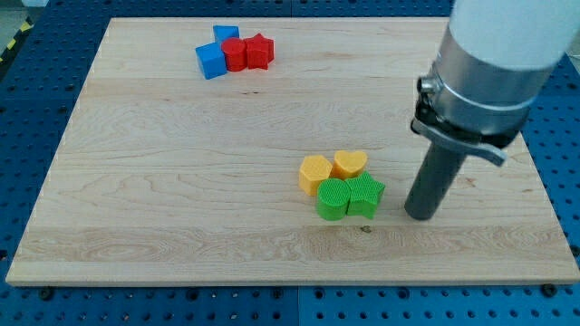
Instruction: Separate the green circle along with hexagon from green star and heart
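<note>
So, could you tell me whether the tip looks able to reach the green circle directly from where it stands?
Probably not directly: my tip stands to the view's right of the green star, which sits between it and the green circle.

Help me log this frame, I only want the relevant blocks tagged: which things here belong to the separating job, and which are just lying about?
Part of the job:
green circle
yellow hexagon
green star
yellow heart
my tip, at the view's right of the green star, apart from it

Lying about, near the view's top:
two blue blocks
red star
red block
</note>
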### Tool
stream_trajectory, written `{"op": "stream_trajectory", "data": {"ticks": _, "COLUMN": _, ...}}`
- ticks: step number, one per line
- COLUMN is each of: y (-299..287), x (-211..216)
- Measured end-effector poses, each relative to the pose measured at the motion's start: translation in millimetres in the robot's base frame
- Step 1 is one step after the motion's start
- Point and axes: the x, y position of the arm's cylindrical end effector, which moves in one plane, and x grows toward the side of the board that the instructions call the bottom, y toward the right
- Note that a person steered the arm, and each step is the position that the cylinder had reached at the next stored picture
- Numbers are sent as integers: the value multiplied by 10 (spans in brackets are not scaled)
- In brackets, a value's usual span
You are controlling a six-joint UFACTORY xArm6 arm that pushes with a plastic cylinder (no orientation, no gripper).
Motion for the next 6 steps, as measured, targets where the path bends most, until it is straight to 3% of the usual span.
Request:
{"op": "stream_trajectory", "data": {"ticks": 2, "y": -751, "x": 244}}
{"op": "stream_trajectory", "data": {"ticks": 6, "y": -1181, "x": -448}}
